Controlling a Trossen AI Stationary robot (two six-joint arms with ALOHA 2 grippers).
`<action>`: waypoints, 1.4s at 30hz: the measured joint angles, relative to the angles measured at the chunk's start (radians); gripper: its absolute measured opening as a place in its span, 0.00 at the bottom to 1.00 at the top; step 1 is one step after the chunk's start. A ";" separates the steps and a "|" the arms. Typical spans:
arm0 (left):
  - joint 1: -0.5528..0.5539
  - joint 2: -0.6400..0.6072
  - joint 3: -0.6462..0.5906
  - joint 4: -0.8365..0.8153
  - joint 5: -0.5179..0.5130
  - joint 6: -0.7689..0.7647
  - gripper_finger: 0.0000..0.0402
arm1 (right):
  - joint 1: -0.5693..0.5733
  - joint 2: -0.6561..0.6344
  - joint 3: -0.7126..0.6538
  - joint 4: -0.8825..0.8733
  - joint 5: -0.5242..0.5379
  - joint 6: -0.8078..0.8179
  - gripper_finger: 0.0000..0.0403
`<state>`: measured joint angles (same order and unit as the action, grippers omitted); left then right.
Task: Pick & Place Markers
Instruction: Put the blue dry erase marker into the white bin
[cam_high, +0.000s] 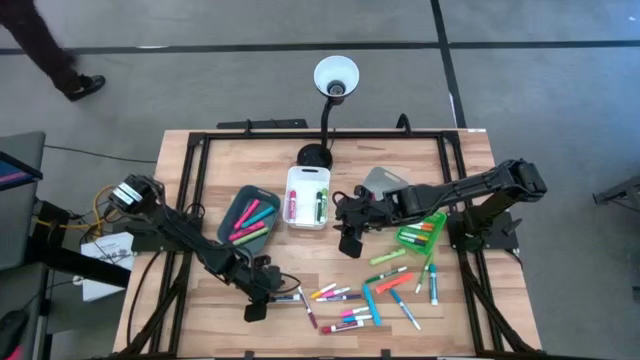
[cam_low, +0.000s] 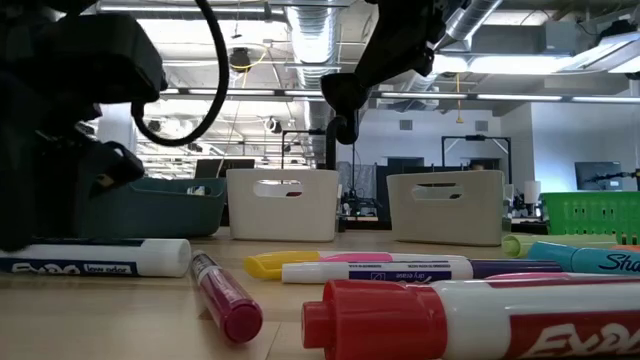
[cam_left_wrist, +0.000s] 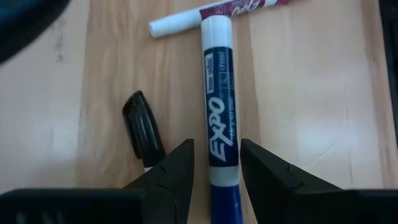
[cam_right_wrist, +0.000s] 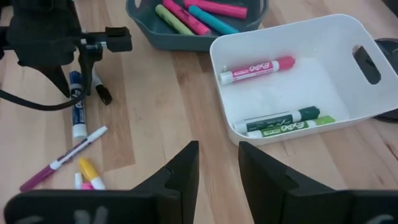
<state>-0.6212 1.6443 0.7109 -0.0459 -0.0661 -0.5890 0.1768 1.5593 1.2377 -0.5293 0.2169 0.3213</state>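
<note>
**High view: left arm down on a blue marker, right arm waiting over the sorting bins**

High view, from the left: the left gripper (cam_high: 257, 303) is low at the near-left part of the wooden table (cam_high: 470, 330), set at the edge of the loose markers. Its wrist view explains the pose: a blue Expo marker (cam_left_wrist: 219, 118) lies lengthwise between the two dark fingers (cam_left_wrist: 177, 168), which stand apart on either side of the barrel without yet pinching it. I judge this a line-up for a grasp across the barrel. A small black cap (cam_left_wrist: 143, 127) lies just beside the marker, and a magenta-printed marker (cam_left_wrist: 211, 14) crosses beyond its white end.

Just behind that arm sits the teal bin (cam_high: 232, 208), holding pink, green and blue highlighters, apparently sorted by kind. Next comes the white bin (cam_high: 307, 174), with a pink Expo marker (cam_right_wrist: 257, 68) and two green markers (cam_right_wrist: 283, 123) inside.

The right gripper (cam_high: 350, 243) hangs near the white bin, its fingers parted and holding nothing; it seems to wait clear of the left arm's work.

Farther right stand a grey bin (cam_high: 383, 181) and a green bin (cam_high: 437, 220) with several markers in it. The scattered markers (cam_high: 372, 292) in front of them show that much sorting remains.
</note>
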 joint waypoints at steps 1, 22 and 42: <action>-0.001 0.006 0.000 0.001 0.002 0.000 0.31 | 0.000 0.000 0.000 0.000 0.000 -0.001 0.25; 0.000 0.006 -0.002 0.001 -0.021 0.007 0.14 | 0.000 0.000 -0.026 0.015 0.025 -0.015 0.25; 0.446 -0.400 0.000 0.086 -0.361 0.287 0.17 | -0.001 0.000 -0.026 0.015 0.020 -0.016 0.25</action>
<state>-0.1753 1.2439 0.7109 0.0402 -0.4269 -0.3018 0.1763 1.5597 1.2118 -0.5140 0.2371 0.3050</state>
